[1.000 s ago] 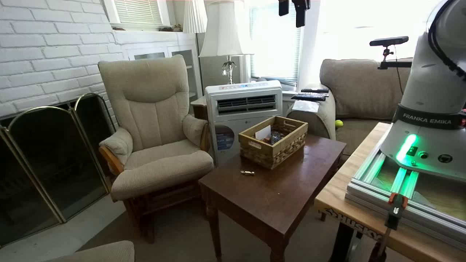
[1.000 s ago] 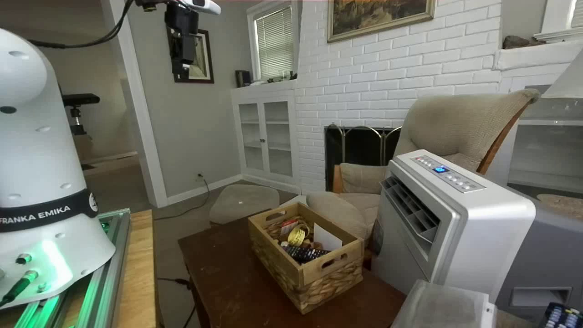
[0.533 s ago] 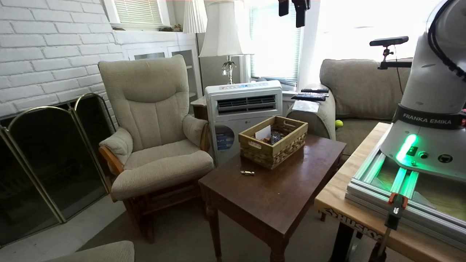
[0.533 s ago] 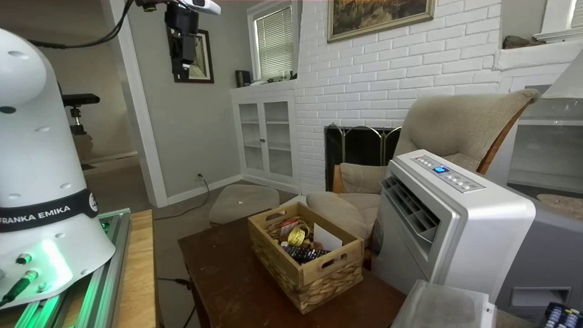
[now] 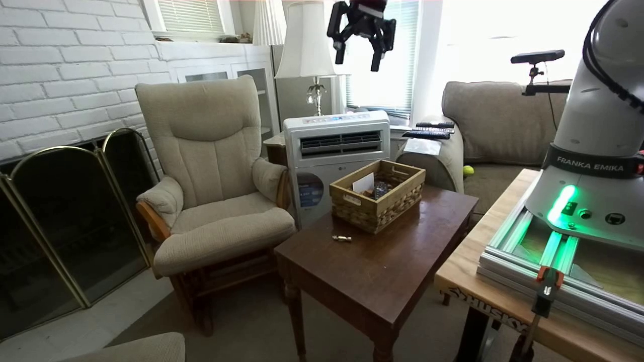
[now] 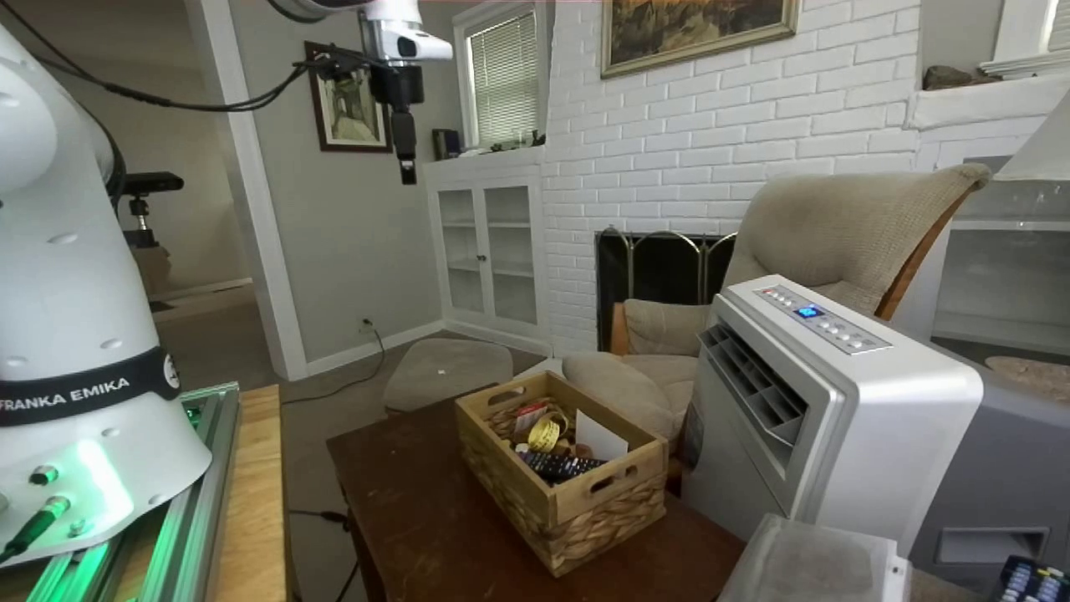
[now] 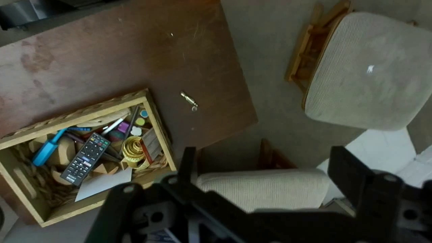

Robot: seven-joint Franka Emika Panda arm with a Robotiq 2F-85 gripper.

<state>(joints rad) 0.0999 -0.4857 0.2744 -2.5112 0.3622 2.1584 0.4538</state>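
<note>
My gripper (image 5: pixel 357 59) hangs high in the air with its black fingers spread wide and nothing between them; the wrist view shows the same gap (image 7: pixel 263 153). Well below it is a dark wooden table (image 5: pixel 402 266). On the tabletop lies a small gold-coloured metal piece (image 7: pixel 189 99), apart from a wood-rimmed woven basket (image 6: pixel 598 531). Inside the basket are a black remote (image 7: pixel 84 158), a coiled yellow measuring tape (image 7: pixel 132 148), a blue tool (image 7: pixel 45 153), a white card (image 7: pixel 103 184) and several small items. Nothing touches the fingers.
A beige armchair (image 5: pixel 216 211) and a white portable air conditioner (image 5: pixel 337 166) stand close to the table. Behind are a lamp (image 5: pixel 307 45) and a sofa (image 5: pixel 503 130) with remotes (image 5: pixel 427 134) on its arm. An ottoman (image 6: pixel 451 368) sits on the floor.
The gripper has come down and moved out from the base over the last half second. Both fingers now show well apart in an exterior view. The basket and gold-coloured piece have not moved.
</note>
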